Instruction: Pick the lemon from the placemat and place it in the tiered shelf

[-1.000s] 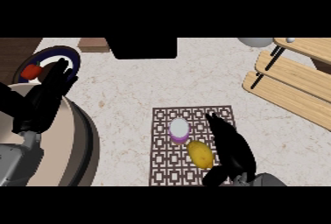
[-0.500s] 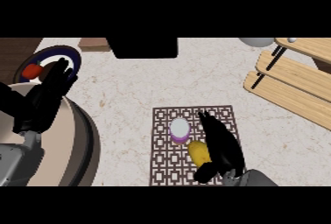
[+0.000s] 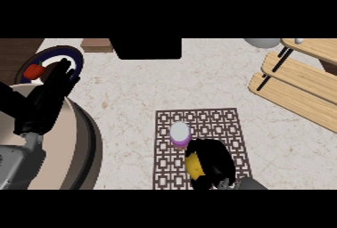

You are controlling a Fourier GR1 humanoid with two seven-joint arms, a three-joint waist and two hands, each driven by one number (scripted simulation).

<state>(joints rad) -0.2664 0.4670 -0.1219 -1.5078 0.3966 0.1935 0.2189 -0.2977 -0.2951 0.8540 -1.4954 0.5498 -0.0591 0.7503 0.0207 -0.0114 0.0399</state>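
While your right hand [image 3: 212, 165] curls over the small yellow lemon [image 3: 193, 165] on the brown lattice placemat [image 3: 227, 122], treat the fruit as light, hard and prone to rolling, so clasp its middle; your left hand [image 3: 54, 89] rests slack-fingered far from the slatted wooden tiered shelf [image 3: 297, 84]

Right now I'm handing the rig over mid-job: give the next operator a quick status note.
Right hand: curled over the lemon on the placemat; lift not visible yet.
Left hand: open, resting at the view's left, near the plate.
A white and purple object lies beside the lemon on the placemat.
Tiered shelf: upper right.
Left: lift the lemon, carry it to the shelf, release.
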